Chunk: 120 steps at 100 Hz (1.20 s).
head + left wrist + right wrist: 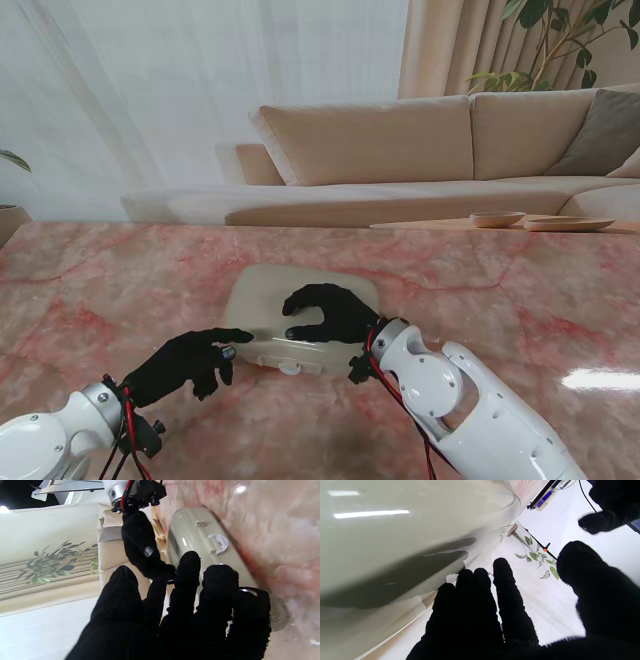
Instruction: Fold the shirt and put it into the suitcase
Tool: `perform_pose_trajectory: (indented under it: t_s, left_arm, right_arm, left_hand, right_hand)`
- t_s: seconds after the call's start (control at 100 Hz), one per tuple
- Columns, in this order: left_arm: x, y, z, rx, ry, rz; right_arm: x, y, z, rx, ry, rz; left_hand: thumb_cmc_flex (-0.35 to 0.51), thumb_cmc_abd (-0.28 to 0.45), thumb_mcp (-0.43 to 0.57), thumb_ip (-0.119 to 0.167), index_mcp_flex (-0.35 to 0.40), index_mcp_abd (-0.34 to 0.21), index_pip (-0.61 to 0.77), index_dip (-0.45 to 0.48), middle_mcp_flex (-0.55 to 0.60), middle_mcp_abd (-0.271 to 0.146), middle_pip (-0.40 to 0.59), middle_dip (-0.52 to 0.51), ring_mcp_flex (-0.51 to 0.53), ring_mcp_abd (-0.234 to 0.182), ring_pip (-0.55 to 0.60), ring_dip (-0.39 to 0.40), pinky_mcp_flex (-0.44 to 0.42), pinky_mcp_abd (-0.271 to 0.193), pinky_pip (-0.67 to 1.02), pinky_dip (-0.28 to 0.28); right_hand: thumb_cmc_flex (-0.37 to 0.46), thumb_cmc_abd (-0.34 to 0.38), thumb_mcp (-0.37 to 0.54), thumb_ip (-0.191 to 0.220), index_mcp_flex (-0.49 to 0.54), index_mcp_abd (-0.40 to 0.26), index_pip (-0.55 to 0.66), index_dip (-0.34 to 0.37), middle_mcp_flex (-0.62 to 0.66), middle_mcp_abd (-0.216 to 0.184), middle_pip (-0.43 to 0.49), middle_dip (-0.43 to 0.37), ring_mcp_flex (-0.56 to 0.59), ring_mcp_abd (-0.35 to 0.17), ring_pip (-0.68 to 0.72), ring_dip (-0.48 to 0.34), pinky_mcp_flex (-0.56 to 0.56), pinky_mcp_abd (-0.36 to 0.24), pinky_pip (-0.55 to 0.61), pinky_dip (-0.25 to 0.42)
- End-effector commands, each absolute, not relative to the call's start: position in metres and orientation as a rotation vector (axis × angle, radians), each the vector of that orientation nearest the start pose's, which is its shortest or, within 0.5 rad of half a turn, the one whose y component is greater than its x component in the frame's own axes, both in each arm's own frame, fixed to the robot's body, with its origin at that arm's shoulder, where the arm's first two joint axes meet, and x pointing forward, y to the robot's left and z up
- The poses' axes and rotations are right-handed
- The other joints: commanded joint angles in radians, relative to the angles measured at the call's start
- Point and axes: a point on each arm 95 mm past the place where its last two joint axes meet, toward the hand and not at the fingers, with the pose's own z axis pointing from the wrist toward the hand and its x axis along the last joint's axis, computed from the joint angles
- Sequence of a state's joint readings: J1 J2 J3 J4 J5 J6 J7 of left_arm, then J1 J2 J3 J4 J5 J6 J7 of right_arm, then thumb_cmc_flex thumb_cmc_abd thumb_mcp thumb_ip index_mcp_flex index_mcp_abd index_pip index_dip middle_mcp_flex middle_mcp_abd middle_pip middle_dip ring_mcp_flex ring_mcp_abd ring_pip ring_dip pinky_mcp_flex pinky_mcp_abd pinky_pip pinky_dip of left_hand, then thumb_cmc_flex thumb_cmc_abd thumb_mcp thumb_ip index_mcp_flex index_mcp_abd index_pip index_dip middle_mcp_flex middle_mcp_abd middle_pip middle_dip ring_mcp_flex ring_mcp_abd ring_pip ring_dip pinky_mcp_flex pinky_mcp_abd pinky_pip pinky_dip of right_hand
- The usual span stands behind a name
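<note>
Closed suitcase (300, 315) lies mid-surface (120, 290); shirt not visible. Right hand (325, 313) rests spread on lid, grasping nothing. Left hand (190, 365) hovers empty, fingers loose, near front latch (218, 543). Risk: smooth shell slides under lopsided pressure.

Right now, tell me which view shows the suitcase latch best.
The left wrist view: the white latch faces the camera on the suitcase edge. The stand view shows it only as a small white tab. The right wrist view shows only shell.
</note>
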<state>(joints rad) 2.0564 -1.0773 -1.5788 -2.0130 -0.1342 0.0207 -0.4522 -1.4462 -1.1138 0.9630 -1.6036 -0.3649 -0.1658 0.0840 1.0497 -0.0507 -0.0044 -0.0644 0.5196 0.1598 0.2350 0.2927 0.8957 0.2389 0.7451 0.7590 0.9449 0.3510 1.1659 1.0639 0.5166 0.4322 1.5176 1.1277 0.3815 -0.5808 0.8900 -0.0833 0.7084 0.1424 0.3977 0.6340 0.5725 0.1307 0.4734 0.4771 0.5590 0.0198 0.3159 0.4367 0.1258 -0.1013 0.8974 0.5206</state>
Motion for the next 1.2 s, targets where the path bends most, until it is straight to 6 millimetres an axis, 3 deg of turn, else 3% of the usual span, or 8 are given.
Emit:
perform_pose_trajectory:
  t_s: [0.0, 0.18, 0.43, 0.74, 0.83, 0.99, 1.08, 1.19]
  left_arm:
    - [0.274, 0.030, -0.311, -2.485, 1.121, -2.013]
    - [0.268, 0.030, -0.324, -2.601, 1.156, -1.917]
    - [0.271, 0.024, -0.342, -2.713, 1.116, -1.888]
    - [0.276, 0.019, -0.359, -2.868, 1.208, -1.820]
    - [0.278, 0.016, -0.363, -2.892, 1.235, -1.794]
    - [0.282, 0.012, -0.370, -2.933, 1.253, -1.761]
    - [0.284, 0.009, -0.375, -2.941, 1.263, -1.712]
    - [0.286, 0.006, -0.380, -2.980, 1.255, -1.653]
  right_arm:
    - [0.368, 0.093, -0.367, -1.792, -1.697, -1.974]
    - [0.369, 0.094, -0.368, -1.784, -1.704, -1.962]
    - [0.370, 0.094, -0.369, -1.778, -1.716, -1.949]
    - [0.372, 0.095, -0.371, -1.777, -1.721, -1.933]
    - [0.372, 0.096, -0.371, -1.778, -1.723, -1.929]
    - [0.373, 0.096, -0.371, -1.781, -1.725, -1.923]
    - [0.374, 0.095, -0.372, -1.782, -1.727, -1.918]
    - [0.374, 0.095, -0.372, -1.785, -1.727, -1.912]
  left_hand:
    - [0.023, 0.047, -0.027, 0.027, 0.013, 0.035, 0.002, -0.029, 0.043, -0.035, 0.061, 0.032, 0.068, -0.036, 0.095, 0.015, 0.058, -0.013, 0.111, 0.037]
    - [0.024, 0.043, -0.025, 0.031, -0.067, 0.138, -0.050, -0.093, 0.072, -0.092, 0.182, 0.097, 0.137, -0.090, 0.211, 0.002, 0.149, -0.033, 0.205, 0.033]
    - [0.117, -0.039, -0.008, 0.038, -0.055, 0.076, 0.009, -0.098, 0.134, -0.195, 0.362, 0.171, 0.232, -0.168, 0.334, -0.028, 0.264, -0.071, 0.329, -0.033]
    - [0.200, -0.042, 0.029, 0.055, -0.059, 0.078, 0.013, -0.096, 0.150, -0.198, 0.400, 0.189, 0.256, -0.185, 0.357, -0.036, 0.294, -0.084, 0.359, -0.057]
    - [0.196, -0.041, 0.061, 0.067, -0.084, 0.098, -0.011, -0.108, 0.146, -0.218, 0.406, 0.186, 0.257, -0.186, 0.362, -0.043, 0.295, -0.087, 0.370, -0.077]
    - [0.081, -0.082, 0.256, 0.159, -0.120, 0.074, -0.038, -0.126, 0.143, -0.246, 0.422, 0.166, 0.257, -0.192, 0.363, -0.045, 0.298, -0.100, 0.379, -0.091]
    - [0.051, -0.092, 0.314, 0.173, -0.112, 0.014, -0.037, -0.126, 0.145, -0.254, 0.425, 0.155, 0.258, -0.192, 0.363, -0.045, 0.302, -0.105, 0.382, -0.096]
    - [0.042, -0.090, 0.327, 0.170, -0.121, 0.044, -0.047, -0.131, 0.141, -0.253, 0.426, 0.152, 0.261, -0.191, 0.362, -0.046, 0.305, -0.102, 0.384, -0.099]
  right_hand:
    - [0.025, 0.004, 0.009, 0.039, -0.021, -0.019, 0.009, 0.016, -0.004, 0.080, 0.027, 0.004, 0.037, 0.152, 0.041, -0.010, 0.089, 0.256, 0.099, -0.012]
    - [0.034, 0.010, 0.001, 0.043, -0.023, -0.011, 0.009, 0.015, -0.006, 0.086, 0.026, 0.004, 0.035, 0.156, 0.040, -0.009, 0.087, 0.260, 0.100, -0.014]
    - [0.038, 0.008, -0.003, 0.045, -0.015, -0.004, 0.008, 0.013, -0.003, 0.095, 0.028, 0.005, 0.036, 0.164, 0.047, -0.006, 0.087, 0.268, 0.105, -0.012]
    - [0.025, -0.004, 0.013, 0.043, -0.008, -0.014, 0.009, 0.013, 0.003, 0.086, 0.032, 0.006, 0.043, 0.159, 0.054, -0.005, 0.091, 0.263, 0.113, -0.012]
    - [0.018, -0.007, 0.019, 0.042, -0.008, -0.021, 0.011, 0.014, 0.005, 0.080, 0.033, 0.006, 0.043, 0.155, 0.054, -0.007, 0.092, 0.262, 0.113, -0.013]
    - [0.013, -0.007, 0.025, 0.040, -0.012, -0.028, 0.013, 0.015, 0.002, 0.072, 0.033, 0.005, 0.044, 0.148, 0.052, -0.009, 0.093, 0.257, 0.113, -0.016]
    - [0.011, -0.004, 0.024, 0.039, -0.014, -0.030, 0.014, 0.015, 0.000, 0.070, 0.034, 0.005, 0.043, 0.144, 0.049, -0.010, 0.093, 0.255, 0.113, -0.017]
    - [0.013, 0.000, 0.021, 0.039, -0.017, -0.028, 0.015, 0.015, -0.002, 0.071, 0.035, 0.005, 0.040, 0.145, 0.047, -0.011, 0.092, 0.252, 0.111, -0.018]
